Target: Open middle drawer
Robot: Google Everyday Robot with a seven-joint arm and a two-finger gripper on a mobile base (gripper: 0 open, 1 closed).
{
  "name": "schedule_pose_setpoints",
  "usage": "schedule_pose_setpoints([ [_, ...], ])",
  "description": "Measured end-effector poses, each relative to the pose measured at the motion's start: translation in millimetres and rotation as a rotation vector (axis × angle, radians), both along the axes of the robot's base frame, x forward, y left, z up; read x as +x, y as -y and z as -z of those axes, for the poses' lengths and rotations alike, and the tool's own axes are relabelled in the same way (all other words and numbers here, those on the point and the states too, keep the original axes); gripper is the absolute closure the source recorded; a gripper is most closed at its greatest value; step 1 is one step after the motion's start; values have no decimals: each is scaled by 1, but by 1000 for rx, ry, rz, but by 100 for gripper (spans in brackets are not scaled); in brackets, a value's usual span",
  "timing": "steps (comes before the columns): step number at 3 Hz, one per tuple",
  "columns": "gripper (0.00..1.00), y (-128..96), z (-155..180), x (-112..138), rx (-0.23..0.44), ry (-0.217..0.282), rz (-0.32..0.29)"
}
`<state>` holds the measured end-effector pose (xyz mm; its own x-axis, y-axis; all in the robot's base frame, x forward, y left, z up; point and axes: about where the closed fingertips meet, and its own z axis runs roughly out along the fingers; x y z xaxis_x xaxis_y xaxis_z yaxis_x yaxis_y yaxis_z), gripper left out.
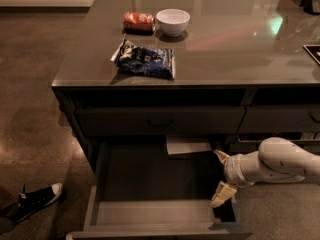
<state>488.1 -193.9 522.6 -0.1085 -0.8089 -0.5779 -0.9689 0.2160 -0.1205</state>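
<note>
- Gripper [220, 175] is hovering over the right end of the middle drawer [150, 176], fingers spread wide and gripping nothing.
- Middle drawer is standing pulled out below the worktop's [240, 49] front edge, with a white sheet [187, 145] lying at its back.
- Top drawer [160, 120] above is sitting closed.
- Blue bag [147, 60] is lying near the front-left corner; white bowl [173, 21] and red packet [138, 20] are sitting further back.
- Sneaker [40, 199] is resting on the brown floor [35, 109], left.

End effector [221, 175] crowds middle drawer [145, 181] right side; left free.
</note>
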Motion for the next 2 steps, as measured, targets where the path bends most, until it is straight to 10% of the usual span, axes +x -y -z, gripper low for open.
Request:
schedule_pose_setpoints([
  [2, 0, 19, -66, -31, -40, 83, 60],
])
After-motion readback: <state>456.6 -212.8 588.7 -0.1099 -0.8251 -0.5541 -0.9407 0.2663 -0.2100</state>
